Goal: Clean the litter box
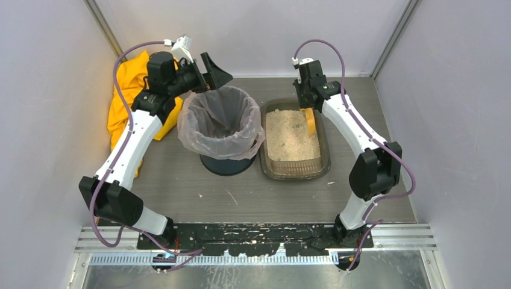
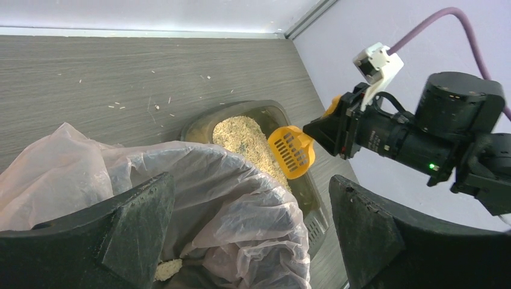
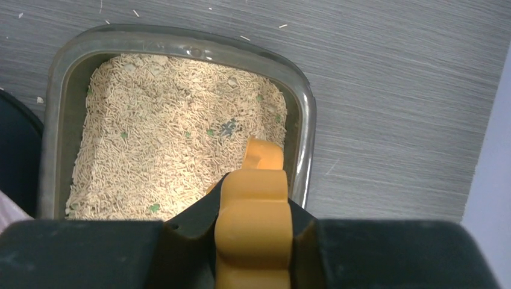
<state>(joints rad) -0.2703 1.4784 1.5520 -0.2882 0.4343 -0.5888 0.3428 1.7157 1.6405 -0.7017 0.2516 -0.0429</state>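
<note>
The litter box (image 1: 294,170) is a dark translucent tray of beige litter right of centre; it also shows in the right wrist view (image 3: 304,114) and the left wrist view (image 2: 265,111). My right gripper (image 1: 308,107) is shut on the handle of the orange slotted scoop (image 3: 256,223), holding it over the box's far right corner. The scoop's head (image 2: 292,150) hangs above the litter. My left gripper (image 1: 208,72) is open and empty, its fingers (image 2: 129,226) wide apart above the far rim of the bin (image 1: 222,123).
The round bin has a clear bag liner (image 2: 241,205) and a clump of litter at its bottom (image 2: 167,269). A yellow cloth (image 1: 126,90) lies at the far left. Grey walls enclose the table. Stray litter bits lie on the table (image 2: 120,106).
</note>
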